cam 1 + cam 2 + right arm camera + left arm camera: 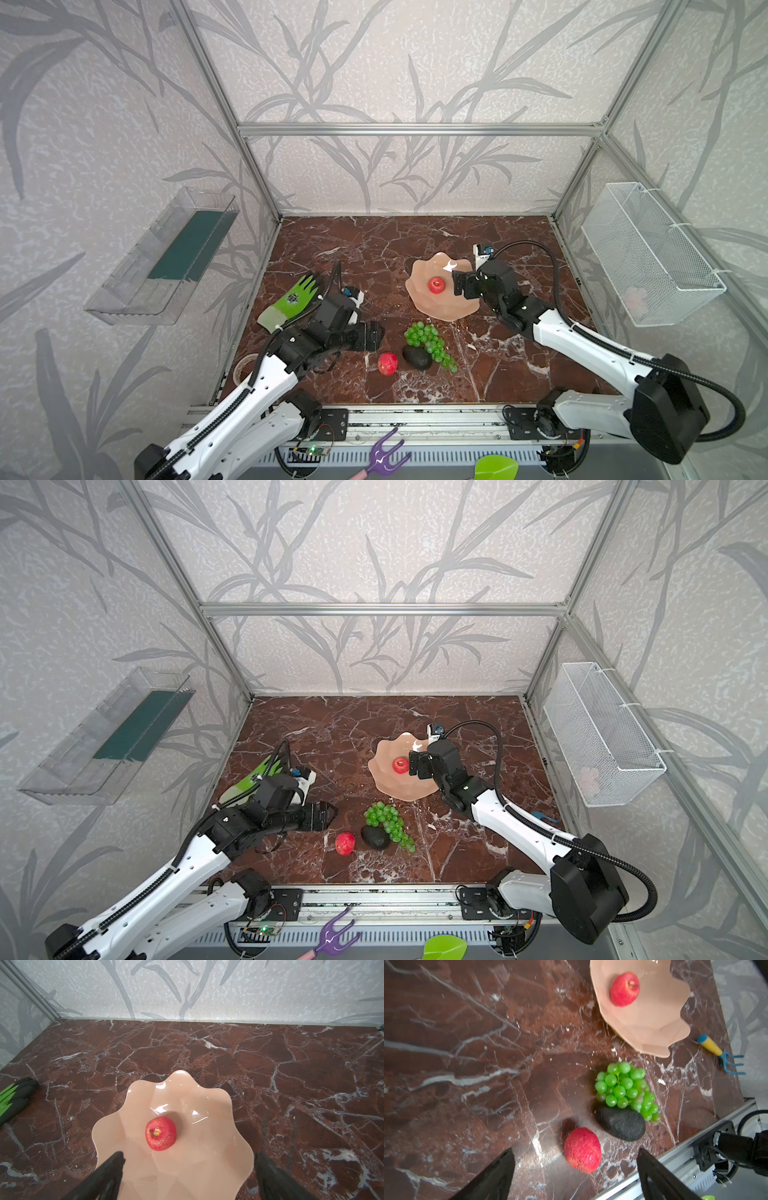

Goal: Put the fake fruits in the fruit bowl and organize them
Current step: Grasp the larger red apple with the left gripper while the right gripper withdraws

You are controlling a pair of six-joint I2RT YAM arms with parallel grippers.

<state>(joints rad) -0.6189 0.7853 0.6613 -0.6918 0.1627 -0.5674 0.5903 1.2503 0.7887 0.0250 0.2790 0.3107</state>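
left gripper (376, 336): wide open, empty | right gripper (458, 284): wide open, empty, over fruit bowl (207, 1167) | tip: left should go straight down around loose apple (582, 1150) on surface, squeeze softly

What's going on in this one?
Fake fruit is being loaded into a pink bowl. One red apple sits in the bowl, with the open right gripper close by it, holding nothing. The other apple, the avocado and the grapes lie on the table. The open left gripper is next to that apple, not gripping it.
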